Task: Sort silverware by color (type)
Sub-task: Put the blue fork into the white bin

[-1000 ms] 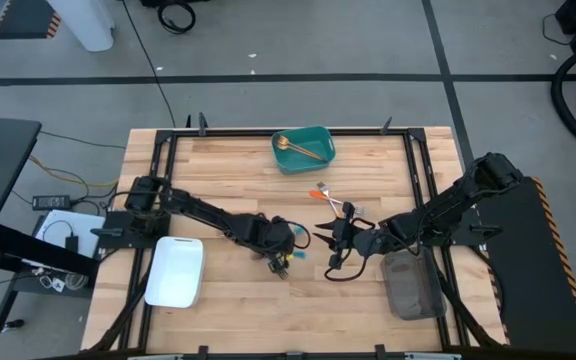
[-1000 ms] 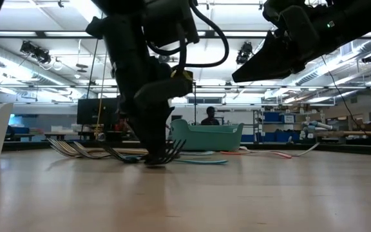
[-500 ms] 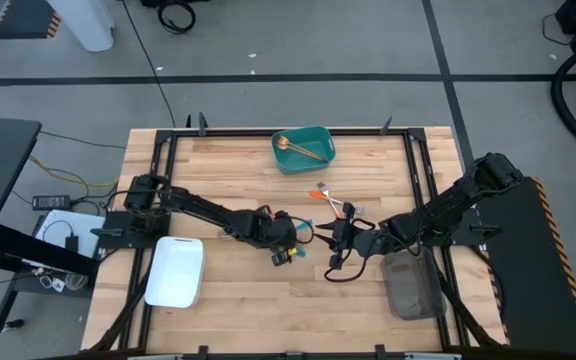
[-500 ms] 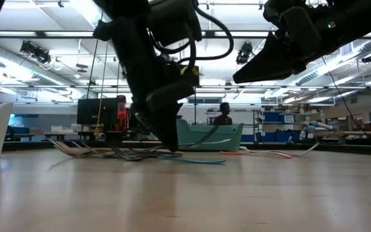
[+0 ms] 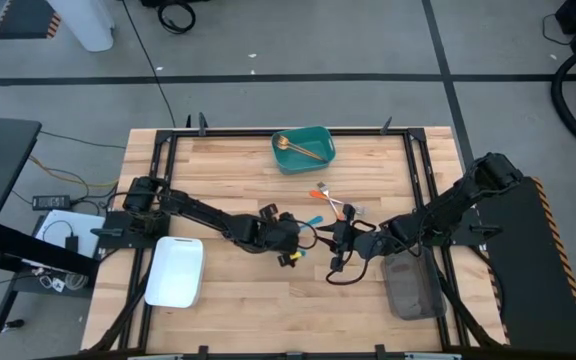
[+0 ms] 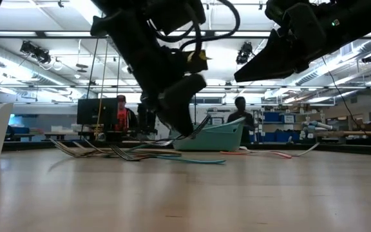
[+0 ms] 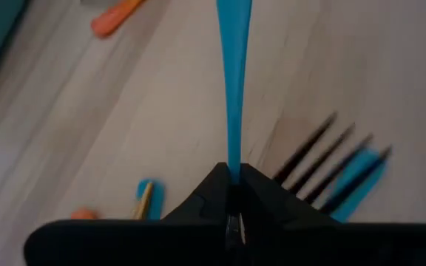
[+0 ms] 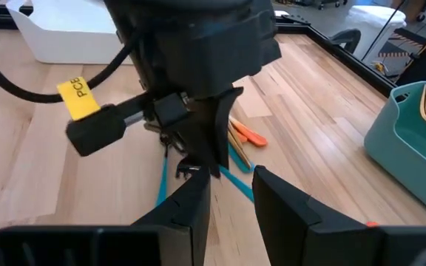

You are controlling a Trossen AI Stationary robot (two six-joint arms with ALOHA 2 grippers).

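Two dark jointed arms trailing black cables, the left pincer (image 8: 198, 159) wearing a yellow "PCB" tag.

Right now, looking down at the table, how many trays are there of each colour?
Teal tray: 1
White tray: 1
Grey tray: 1
Total: 3 trays

A robotics lab or industrial workshop. In the overhead view, a wooden table (image 5: 238, 290) in a black metal frame stands on a grey concrete floor (image 5: 318, 50) marked with dark lines, cables trailing at left. The table-level view shows ceiling strip lights (image 6: 44, 29), monitors (image 6: 95, 113), blue storage bins (image 6: 277, 117) at right, and two people (image 6: 240, 113) in the background.
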